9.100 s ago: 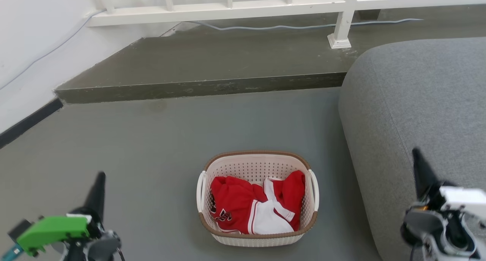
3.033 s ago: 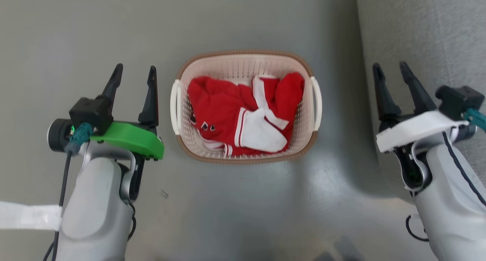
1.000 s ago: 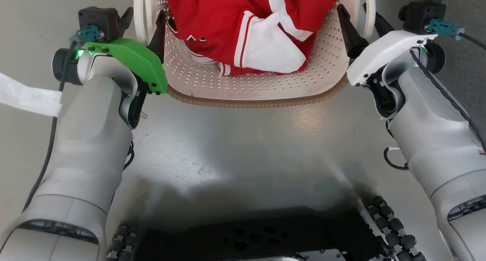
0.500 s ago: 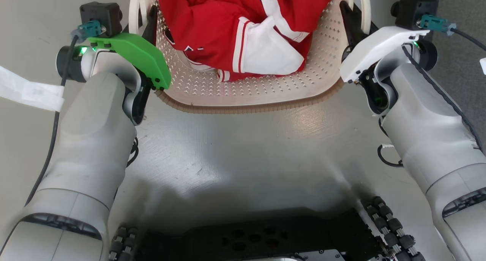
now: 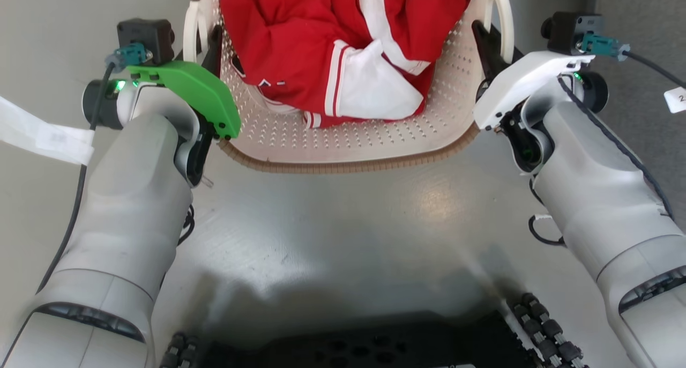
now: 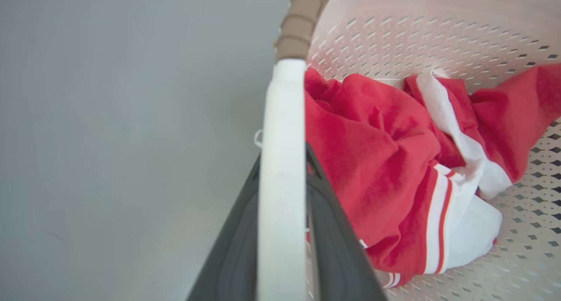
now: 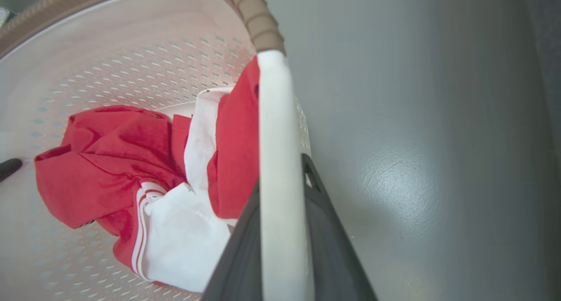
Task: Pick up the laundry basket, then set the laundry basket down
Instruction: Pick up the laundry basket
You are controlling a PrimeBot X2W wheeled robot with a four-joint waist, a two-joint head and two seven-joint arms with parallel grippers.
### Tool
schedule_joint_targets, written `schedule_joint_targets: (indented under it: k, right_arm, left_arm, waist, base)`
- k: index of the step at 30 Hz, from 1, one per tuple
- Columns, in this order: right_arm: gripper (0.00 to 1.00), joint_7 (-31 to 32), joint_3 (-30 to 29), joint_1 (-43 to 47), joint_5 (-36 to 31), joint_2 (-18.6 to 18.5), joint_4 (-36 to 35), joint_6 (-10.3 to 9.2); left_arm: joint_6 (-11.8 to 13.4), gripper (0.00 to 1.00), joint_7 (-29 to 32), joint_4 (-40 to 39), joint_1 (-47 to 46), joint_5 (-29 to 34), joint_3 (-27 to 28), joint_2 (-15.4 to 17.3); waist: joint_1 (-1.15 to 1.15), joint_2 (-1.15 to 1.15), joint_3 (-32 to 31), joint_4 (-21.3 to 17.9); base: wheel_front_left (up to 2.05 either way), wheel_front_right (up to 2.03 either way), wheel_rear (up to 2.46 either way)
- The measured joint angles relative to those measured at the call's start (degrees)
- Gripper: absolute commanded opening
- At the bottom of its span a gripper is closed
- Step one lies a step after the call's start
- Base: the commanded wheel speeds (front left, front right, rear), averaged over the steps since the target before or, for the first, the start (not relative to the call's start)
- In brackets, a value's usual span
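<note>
Nearest us, our black wheeled base sits at the bottom of the head view on the glossy grey floor. Our two pale forearms reach forward from either side of it, the left forearm and the right forearm. Our left pincer is clamped on the white left handle of the laundry basket, with one dark finger pressed against each side of the bar. Our right pincer grips the right handle in the same way. The basket is straight ahead of us, between our arms and over the floor, though we cannot tell whether its bottom touches the floor. Crumpled red-and-white clothing lies inside it against the perforated cream walls.
</note>
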Motion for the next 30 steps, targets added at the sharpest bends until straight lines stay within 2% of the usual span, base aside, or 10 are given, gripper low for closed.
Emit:
schedule_joint_targets:
  k: [10, 30]
  right_arm:
    - [0.00, 0.29, 2.93, 2.59, 2.00, 0.64, 2.64, 0.00]
    - [0.00, 6.73, 7.89, 6.82, 5.57, 1.03, 5.84, 0.00]
  left_arm:
    - [-0.01, 0.00, 1.65, 1.70, 3.27, -3.47, -2.70, -0.02]
    - [0.24, 0.00, 5.82, 1.91, 10.21, -9.44, -7.69, 0.24]
  waist:
    - [0.00, 0.00, -6.20, -0.47]
    - [0.00, 0.00, -20.62, -1.23]
  base:
    - [0.00, 0.00, 0.00]
    - [0.00, 0.00, 0.00]
